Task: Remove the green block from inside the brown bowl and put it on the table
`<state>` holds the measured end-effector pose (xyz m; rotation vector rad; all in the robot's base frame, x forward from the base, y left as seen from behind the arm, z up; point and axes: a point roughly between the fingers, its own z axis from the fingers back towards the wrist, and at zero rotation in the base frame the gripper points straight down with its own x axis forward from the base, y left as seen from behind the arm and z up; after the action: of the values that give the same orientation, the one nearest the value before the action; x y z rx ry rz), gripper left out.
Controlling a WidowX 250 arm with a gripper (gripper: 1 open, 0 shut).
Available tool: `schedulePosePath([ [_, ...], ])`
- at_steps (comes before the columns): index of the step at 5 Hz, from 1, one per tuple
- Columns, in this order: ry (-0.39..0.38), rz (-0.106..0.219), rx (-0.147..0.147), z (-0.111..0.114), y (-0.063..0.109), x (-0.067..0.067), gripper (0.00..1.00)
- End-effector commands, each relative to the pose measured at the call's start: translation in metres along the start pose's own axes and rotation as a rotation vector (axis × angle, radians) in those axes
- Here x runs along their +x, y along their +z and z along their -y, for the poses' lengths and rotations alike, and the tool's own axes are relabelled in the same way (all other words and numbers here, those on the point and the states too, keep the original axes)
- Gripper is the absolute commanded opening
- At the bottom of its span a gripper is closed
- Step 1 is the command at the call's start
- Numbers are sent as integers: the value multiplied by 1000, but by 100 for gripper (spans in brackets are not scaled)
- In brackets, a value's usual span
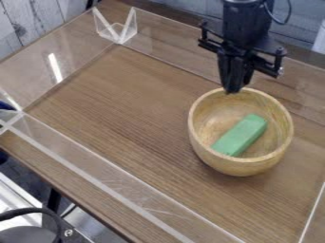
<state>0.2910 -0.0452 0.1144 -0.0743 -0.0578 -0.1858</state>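
— Where's the green block (240, 135)?

— Lying inside the brown bowl (203, 133), slanted, its upper end toward one o'clock and its lower end toward seven. Nothing is touching it.

— And the bowl?

— On the table (121, 109), toward the four o'clock side of the tabletop, near the clear wall on that side.

— What about the gripper (235, 87)?

— It hangs above the bowl's rim at about twelve o'clock, pointing straight down. Its jaws are closed together with nothing between them. The tips sit just over the rim's far edge, apart from the block.

— Anything else around?

— Low clear walls (76, 142) edge the table, and a small clear bracket (114, 26) stands at the far corner, around eleven o'clock.
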Motion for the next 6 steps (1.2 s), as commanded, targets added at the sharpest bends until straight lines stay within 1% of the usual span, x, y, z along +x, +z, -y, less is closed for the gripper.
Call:
schedulePosePath([
  [1, -17, 43, -2, 3, 8, 3, 0],
  [4, -22, 36, -9, 2, 7, 1, 0],
  [6, -23, 38, -12, 1, 10, 0, 0],
])
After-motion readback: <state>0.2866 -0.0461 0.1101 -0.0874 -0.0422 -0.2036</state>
